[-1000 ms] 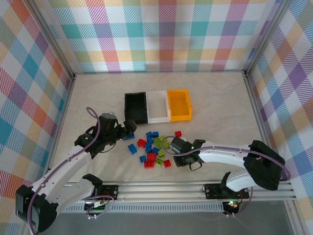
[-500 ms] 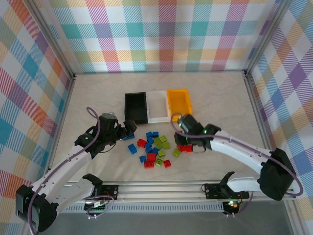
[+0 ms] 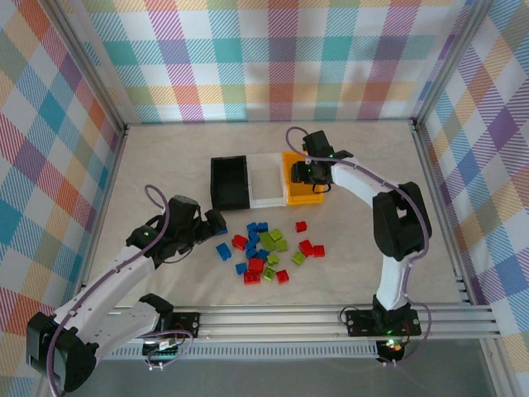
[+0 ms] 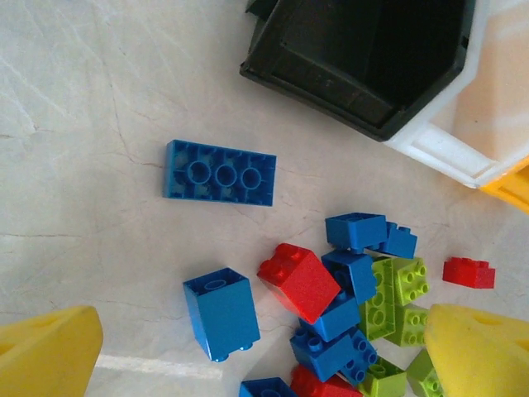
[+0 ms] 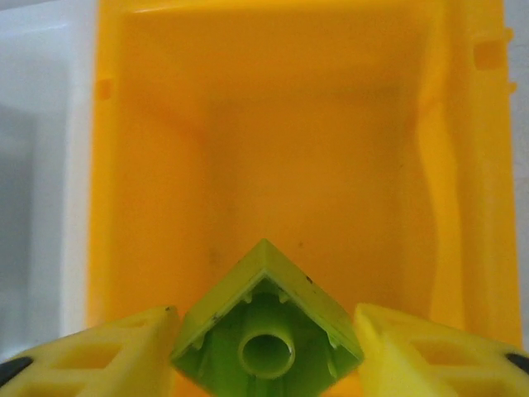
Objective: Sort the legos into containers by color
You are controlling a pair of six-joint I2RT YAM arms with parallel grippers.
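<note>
— Between the right gripper's (image 5: 264,343) fingers (image 5: 99,351) sits a lime green lego (image 5: 266,327), pinched from both sides, its hollow underside toward the camera; below it is the bare floor of the orange-yellow bin (image 5: 281,157).

— So how far along is the sorting?

— Barely begun, I'd judge; that brick hangs over the bin, not yet let go; the white bin (image 3: 266,186) and the black bin (image 3: 229,186) look empty too (as much of them as shows); the other legos (image 3: 266,248) lie heaped on the table (image 3: 372,248), mid-frame, below the bins.

— And the left gripper (image 4: 263,331)?

— Its fingers (image 4: 45,351) are spread wide, nothing between them, above the heap's left edge; a long blue brick (image 4: 219,172) lies apart, upper left of that frame; an upright blue brick (image 4: 221,313) stands nearer the left finger.

— What does each view add?

— The right wrist view makes the pinch and the bin floor plain; from above the held brick is too small to tell, but the row of three bins and everything left to sort are laid out.
</note>
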